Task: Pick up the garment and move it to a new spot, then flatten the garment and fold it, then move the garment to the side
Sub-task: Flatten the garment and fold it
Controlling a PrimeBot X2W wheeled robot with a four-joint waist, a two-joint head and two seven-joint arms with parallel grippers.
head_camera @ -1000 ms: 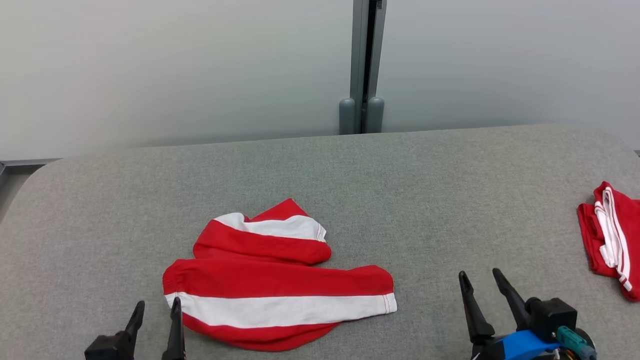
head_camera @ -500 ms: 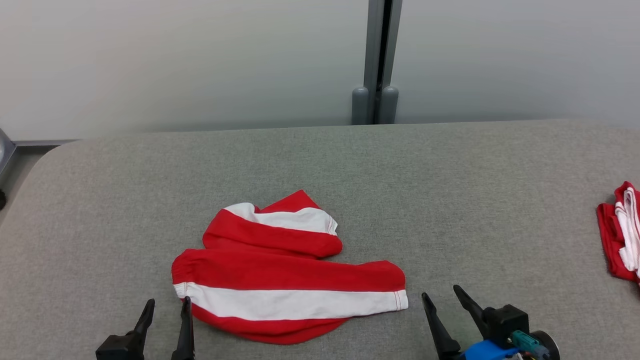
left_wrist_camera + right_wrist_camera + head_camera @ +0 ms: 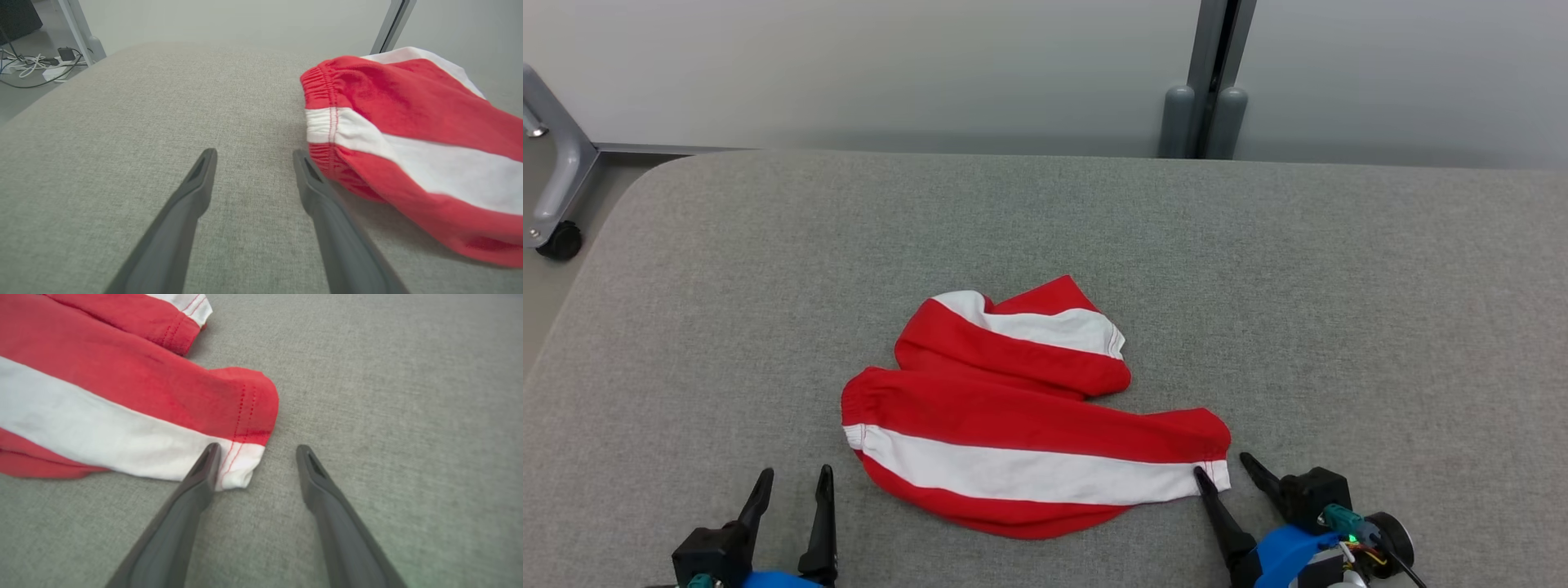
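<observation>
A red garment (image 3: 1021, 408) with broad white stripes lies crumpled in the middle of the grey padded table (image 3: 768, 269). Its elastic waistband end (image 3: 327, 110) points left, its hemmed leg end (image 3: 245, 424) points right. My left gripper (image 3: 794, 482) stands open at the lower left, just short of the waistband; in the left wrist view the left gripper (image 3: 253, 157) has its right finger beside the red cloth. My right gripper (image 3: 1225, 469) is starting to close at the hem, and in the right wrist view the right gripper (image 3: 257, 451) has its left fingertip over the white corner of the hem.
A grey wall with a vertical post (image 3: 1209, 82) runs behind the table. A grey wheeled frame leg (image 3: 556, 188) stands on the floor at the far left, and cables (image 3: 32, 67) lie on the floor there. Bare table surface surrounds the garment.
The head camera has turned left, so the second red cloth at the right edge has left the picture. My right gripper has moved left up to the garment's hem. My left gripper stays open, and my right gripper is starting to close.
</observation>
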